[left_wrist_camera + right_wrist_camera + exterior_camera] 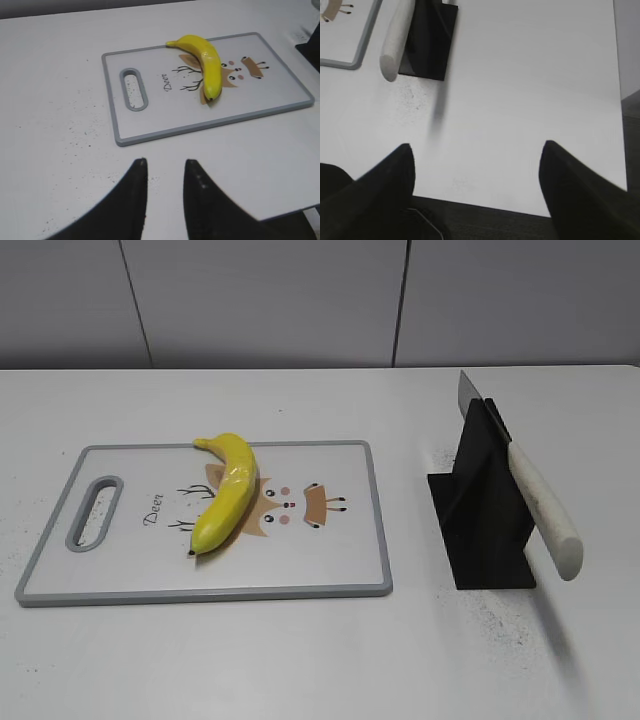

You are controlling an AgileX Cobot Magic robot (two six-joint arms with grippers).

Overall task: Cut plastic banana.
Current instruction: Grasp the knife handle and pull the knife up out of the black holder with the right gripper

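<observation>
White desk (300, 660) fills most of the exterior view, with grey wall panels along the top of the frame. Left of centre lies a grey-rimmed cutting board (372, 520) printed with a deer. On it rests the plastic banana (228, 492), its long axis running from the upper middle of the board down toward the lower left, stem tip at the top edge, blunt end pointing at the near rim. At right a black stand (480, 510) holds a white-handled knife (540, 505), handle slanting toward the lower right. The left claw (165, 162) hangs over bare desk, fingers slightly apart, empty. The right claw (477, 150) is spread wide, empty.
</observation>
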